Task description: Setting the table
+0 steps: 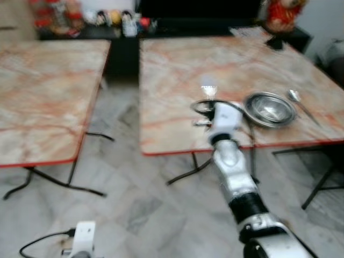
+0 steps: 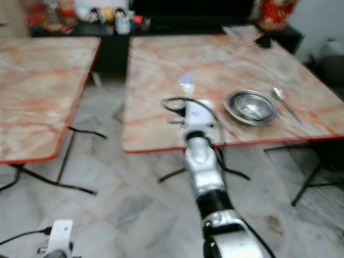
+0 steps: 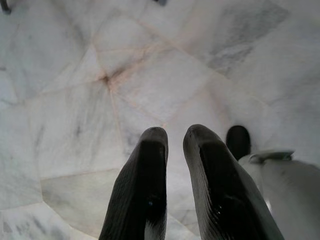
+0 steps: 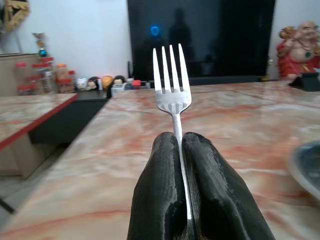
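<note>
1. Fork (image 4: 172, 95): it stands upright between the two black fingers of the right gripper (image 4: 181, 142), tines up, its handle pinched tight in the seam where the fingers meet.
2. Seen from the head, the right gripper (image 1: 210, 102) reaches out over the near edge of the right-hand marble table (image 1: 177, 70), and the fork (image 1: 208, 90) shows as a blurred bright patch just past the wrist.
3. A steel bowl (image 1: 270, 108) sits on that table just to the right of the gripper, close to the near edge.
4. A spoon (image 1: 299, 102) lies on the table just beyond the bowl on its right, apart from the rim.
5. A second marble table (image 1: 48, 97) stands to the left, with a strip of pale tiled floor (image 1: 118, 177) between the two.
6. The left gripper (image 3: 175, 137) hangs low over the marble floor tiles (image 3: 75, 100); its two black fingers lie close together with a narrow gap between the tips, and nothing is held.
7. Behind the tables runs a dark low cabinet (image 4: 55, 125) with small jars and figurines (image 4: 40, 77), a dark screen (image 4: 200, 35) above it, and a red and gold statue (image 4: 300, 47) at the far right end.
</note>
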Tool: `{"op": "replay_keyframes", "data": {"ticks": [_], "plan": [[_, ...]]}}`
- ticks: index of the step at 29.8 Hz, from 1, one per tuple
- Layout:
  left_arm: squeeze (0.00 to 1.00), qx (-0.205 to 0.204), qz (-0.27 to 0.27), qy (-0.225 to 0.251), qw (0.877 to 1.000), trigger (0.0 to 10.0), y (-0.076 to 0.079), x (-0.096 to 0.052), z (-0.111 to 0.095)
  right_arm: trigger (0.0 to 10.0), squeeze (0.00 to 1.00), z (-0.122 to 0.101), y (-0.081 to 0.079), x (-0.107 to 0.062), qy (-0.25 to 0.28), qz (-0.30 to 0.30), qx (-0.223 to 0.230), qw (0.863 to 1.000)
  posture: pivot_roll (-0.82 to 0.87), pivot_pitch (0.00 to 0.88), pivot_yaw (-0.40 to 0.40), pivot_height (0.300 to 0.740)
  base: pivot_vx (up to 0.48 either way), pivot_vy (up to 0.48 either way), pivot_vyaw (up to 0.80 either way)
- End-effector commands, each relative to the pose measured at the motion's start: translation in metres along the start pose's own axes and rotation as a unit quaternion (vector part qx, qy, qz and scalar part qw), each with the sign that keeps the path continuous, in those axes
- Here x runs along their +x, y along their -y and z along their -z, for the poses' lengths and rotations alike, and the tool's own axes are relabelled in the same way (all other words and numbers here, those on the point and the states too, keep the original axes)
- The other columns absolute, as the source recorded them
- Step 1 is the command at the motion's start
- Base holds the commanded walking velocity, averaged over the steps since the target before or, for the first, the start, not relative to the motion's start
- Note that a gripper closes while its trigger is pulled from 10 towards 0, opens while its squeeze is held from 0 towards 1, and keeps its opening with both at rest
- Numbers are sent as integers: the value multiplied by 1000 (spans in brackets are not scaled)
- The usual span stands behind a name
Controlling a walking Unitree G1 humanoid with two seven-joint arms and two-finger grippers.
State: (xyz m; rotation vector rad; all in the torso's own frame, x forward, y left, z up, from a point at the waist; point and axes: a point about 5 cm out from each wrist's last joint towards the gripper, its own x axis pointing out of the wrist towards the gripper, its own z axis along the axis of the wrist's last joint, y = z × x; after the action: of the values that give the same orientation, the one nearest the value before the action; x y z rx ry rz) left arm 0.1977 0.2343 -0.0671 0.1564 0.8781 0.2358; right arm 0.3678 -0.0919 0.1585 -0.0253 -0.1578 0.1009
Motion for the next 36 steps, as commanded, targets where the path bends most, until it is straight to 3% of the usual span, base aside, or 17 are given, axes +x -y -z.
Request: {"op": "replay_keyframes", "data": {"ticks": [1, 14, 36], "plan": [[0, 3, 6, -7, 1000, 10000, 5, -1, 4, 10000, 0, 0, 11, 0, -2, 15, -4, 1000, -6, 135, 4, 740, 259, -401, 0], [0, 0, 11, -9, 1000, 10000, 10, -2, 5, 10000, 0, -5, 19, 0, 5, 25, -10, 1000, -44, 143, 5, 740, 257, -402, 0], [0, -3, 10, -7, 1000, 10000, 10, -2, 5, 10000, 0, 0, 16, -7, -2, 13, -11, 1000, -44, 141, 2, 740, 260, -393, 0]]}}
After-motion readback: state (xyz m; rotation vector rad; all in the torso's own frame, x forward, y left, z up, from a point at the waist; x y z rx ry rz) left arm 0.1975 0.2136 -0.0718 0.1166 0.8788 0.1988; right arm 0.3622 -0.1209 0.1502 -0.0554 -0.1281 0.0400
